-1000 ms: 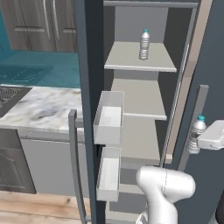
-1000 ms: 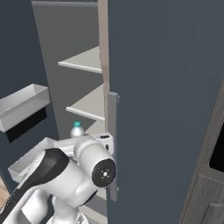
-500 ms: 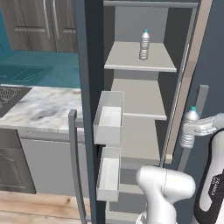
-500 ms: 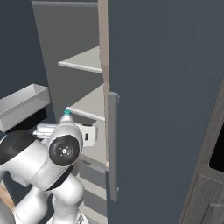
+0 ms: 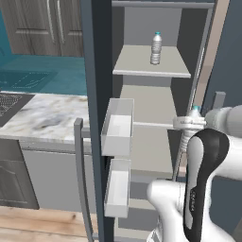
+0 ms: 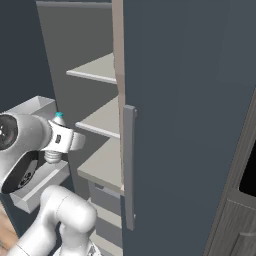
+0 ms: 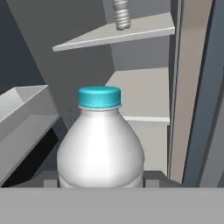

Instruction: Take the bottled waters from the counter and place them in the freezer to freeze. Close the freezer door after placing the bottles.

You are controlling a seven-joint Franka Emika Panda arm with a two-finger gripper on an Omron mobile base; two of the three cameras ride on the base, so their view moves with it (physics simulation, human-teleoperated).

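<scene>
One bottled water [image 5: 156,47] stands upright on the upper shelf of the open freezer [image 5: 151,101], and its lower part shows at the top of the hand view as a ribbed bottle [image 7: 121,15]. My gripper [image 5: 189,124] is shut on the second bottled water [image 7: 100,144], blue cap up, in front of the freezer's right edge at middle-shelf height. From the right side, this bottle [image 6: 56,152] hangs in the gripper [image 6: 62,141] before the shelves. The freezer door [image 5: 97,71] stands open to the left. The counter [image 5: 42,116] lies beyond it.
Two white bins [image 5: 118,127] jut from the door's inner side, close to the left of the arm. The door's grey bar handle [image 5: 80,175] stands in front. A dark adjoining panel [image 6: 190,125] with its own handle [image 6: 128,165] borders the opening on the right.
The arm has swung the held bottle left and slightly up, from beside the right panel towards the freezer opening. The shelf bottle and the door have stayed put.
</scene>
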